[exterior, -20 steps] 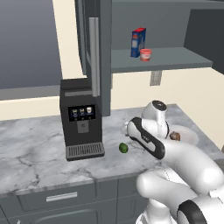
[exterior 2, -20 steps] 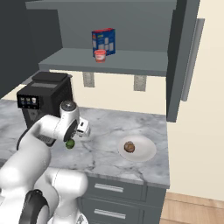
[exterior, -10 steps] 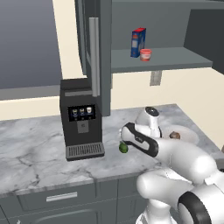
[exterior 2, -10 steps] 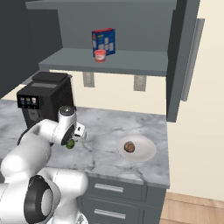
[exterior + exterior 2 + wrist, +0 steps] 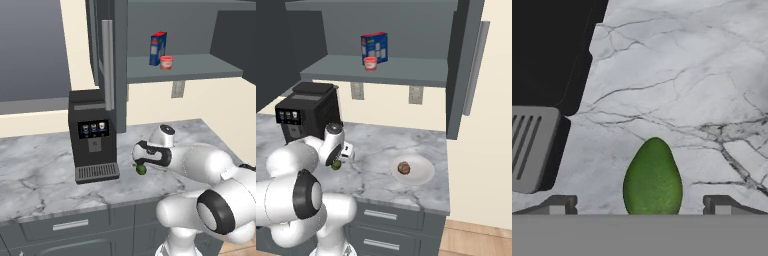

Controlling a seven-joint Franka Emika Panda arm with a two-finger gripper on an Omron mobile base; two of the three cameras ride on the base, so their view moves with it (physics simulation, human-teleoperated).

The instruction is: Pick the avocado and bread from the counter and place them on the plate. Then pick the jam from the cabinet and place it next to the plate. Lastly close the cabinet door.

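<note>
The avocado (image 5: 653, 180) lies on the marble counter (image 5: 687, 75), right of the coffee machine's drip tray. My gripper (image 5: 639, 206) is open and hangs low over it, one fingertip on each side with gaps to the fruit. From the base, the avocado (image 5: 141, 170) sits just under the gripper (image 5: 140, 164). The avocado (image 5: 336, 164) is left of the beige plate (image 5: 423, 176), and the bread (image 5: 403, 168) lies on that plate. The red jam (image 5: 166, 62) jar stands on the open cabinet's shelf (image 5: 200, 70).
A black coffee machine (image 5: 92, 135) stands on the counter just left of the avocado. A blue-and-red box (image 5: 158, 49) stands beside the jam. The cabinet door (image 5: 463, 65) hangs open above the counter's right end. Grey drawers (image 5: 381, 215) run below the counter edge.
The hand has lowered and shifted slightly over the avocado. Its jaws have stayed open. The avocado and bread have not moved.
</note>
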